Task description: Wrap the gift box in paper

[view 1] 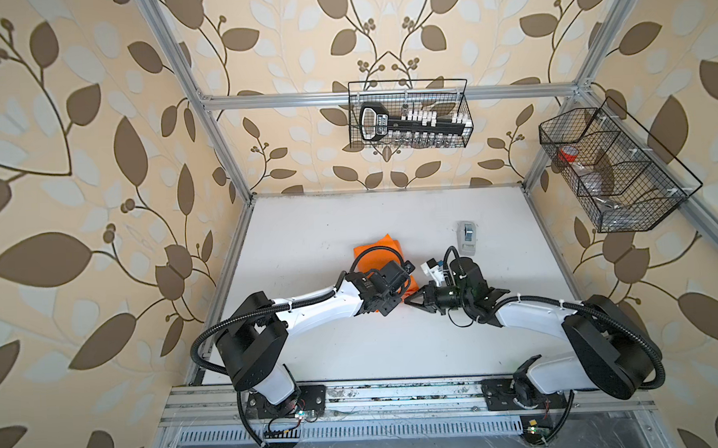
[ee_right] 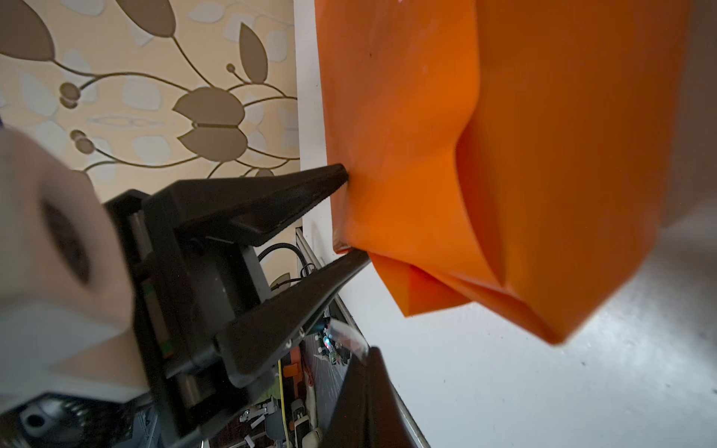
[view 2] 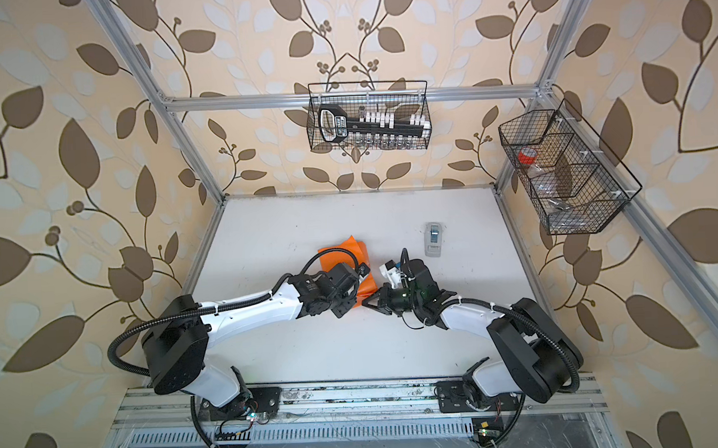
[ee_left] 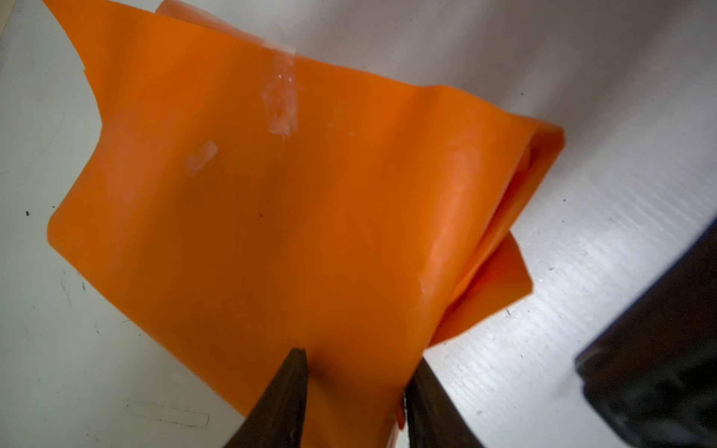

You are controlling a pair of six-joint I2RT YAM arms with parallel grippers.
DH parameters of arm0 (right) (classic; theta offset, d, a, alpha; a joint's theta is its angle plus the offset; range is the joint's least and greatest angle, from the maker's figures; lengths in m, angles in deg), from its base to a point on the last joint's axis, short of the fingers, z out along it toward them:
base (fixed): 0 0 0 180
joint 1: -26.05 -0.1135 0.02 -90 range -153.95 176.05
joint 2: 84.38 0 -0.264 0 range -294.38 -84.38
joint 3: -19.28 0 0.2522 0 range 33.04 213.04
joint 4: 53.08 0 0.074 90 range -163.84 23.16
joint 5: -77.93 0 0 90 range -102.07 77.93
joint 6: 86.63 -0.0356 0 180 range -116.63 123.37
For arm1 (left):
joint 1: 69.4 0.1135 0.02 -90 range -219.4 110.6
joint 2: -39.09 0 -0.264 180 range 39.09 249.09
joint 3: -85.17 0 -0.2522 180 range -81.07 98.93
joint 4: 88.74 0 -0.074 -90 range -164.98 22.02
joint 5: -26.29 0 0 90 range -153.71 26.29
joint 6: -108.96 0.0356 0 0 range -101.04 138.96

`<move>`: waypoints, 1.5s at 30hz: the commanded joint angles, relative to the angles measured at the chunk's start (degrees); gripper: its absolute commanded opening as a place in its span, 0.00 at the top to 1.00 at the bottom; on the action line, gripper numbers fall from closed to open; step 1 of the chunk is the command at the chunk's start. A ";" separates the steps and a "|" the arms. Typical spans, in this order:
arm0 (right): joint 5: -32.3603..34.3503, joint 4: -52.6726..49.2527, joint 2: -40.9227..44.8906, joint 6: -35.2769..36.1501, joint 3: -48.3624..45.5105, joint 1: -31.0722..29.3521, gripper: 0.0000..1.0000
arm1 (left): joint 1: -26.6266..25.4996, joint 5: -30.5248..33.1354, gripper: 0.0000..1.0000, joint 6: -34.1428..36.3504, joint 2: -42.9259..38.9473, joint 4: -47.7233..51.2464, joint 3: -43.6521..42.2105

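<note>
The orange paper [view 1: 377, 251] [view 2: 342, 250] lies folded into a bundle in the middle of the white table, with a clear tape strip [ee_left: 279, 97] stuck on its top face. The gift box is hidden. My left gripper [ee_left: 359, 372] [ee_right: 353, 215] pinches one end of the paper [ee_left: 271, 213] [ee_right: 543, 155] between its two black fingers. My right gripper [view 1: 408, 301] [view 2: 365, 303] sits just off the bundle's near right corner. It is shut [ee_right: 366, 351], and a small piece of clear tape [ee_right: 345, 333] sticks out at its tip.
A small grey tape dispenser [view 1: 467, 237] [view 2: 433, 239] stands behind the right arm. A wire basket [view 1: 411, 114] hangs on the back rail and another wire basket [view 1: 613, 168] on the right rail. Bare white table [view 1: 396, 348] lies in front of both grippers.
</note>
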 commanded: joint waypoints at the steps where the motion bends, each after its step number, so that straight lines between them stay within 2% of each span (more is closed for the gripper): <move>1: 2.27 2.87 -1.31 -2.26 1.35 -1.10 1.00 | 0.86 -3.49 0.59 -1.85 1.06 2.50 -0.78; 17: 5.12 10.16 -7.07 -2.83 3.08 -1.43 1.00 | 0.85 -3.95 0.58 -1.89 1.24 2.86 -0.79; 35: 8.01 7.27 -8.86 -1.38 5.59 -1.56 1.00 | 0.86 -4.22 0.58 -1.95 1.51 3.03 -0.62; 45: 11.02 4.69 -6.00 -1.37 4.99 -2.84 0.81 | 0.84 -4.38 0.58 -1.97 1.71 3.01 -0.80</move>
